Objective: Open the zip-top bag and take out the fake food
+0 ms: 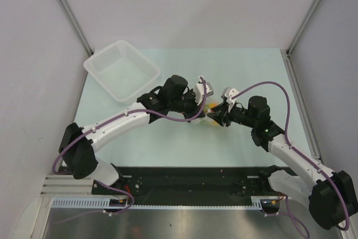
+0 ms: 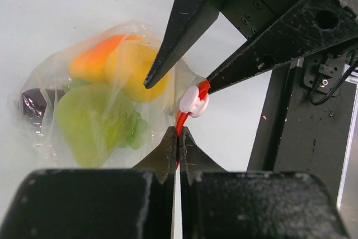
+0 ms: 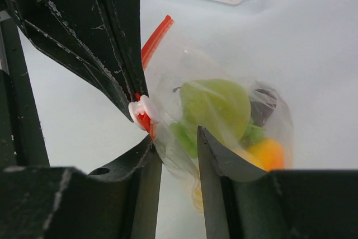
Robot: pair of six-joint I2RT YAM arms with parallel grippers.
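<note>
The zip-top bag [image 2: 84,104] hangs between both grippers, with the fake food inside: a green pear [image 3: 215,104], a yellow round fruit [image 2: 131,68], an orange piece [image 2: 95,57] and a dark piece [image 2: 33,102]. My left gripper [image 2: 178,132] is shut on the red zip strip [image 2: 180,122] just below the white slider [image 2: 193,102]. My right gripper [image 3: 175,136] is open. Its jaws straddle the bag's clear film beside the slider [image 3: 140,110], with a gap still between them. In the top view both grippers meet at the bag [image 1: 208,109] in mid-table.
A white slotted basket [image 1: 120,71] stands at the back left of the pale green table [image 1: 168,144]. Grey walls with metal posts close in the sides and back. The arms' bases sit along the near edge.
</note>
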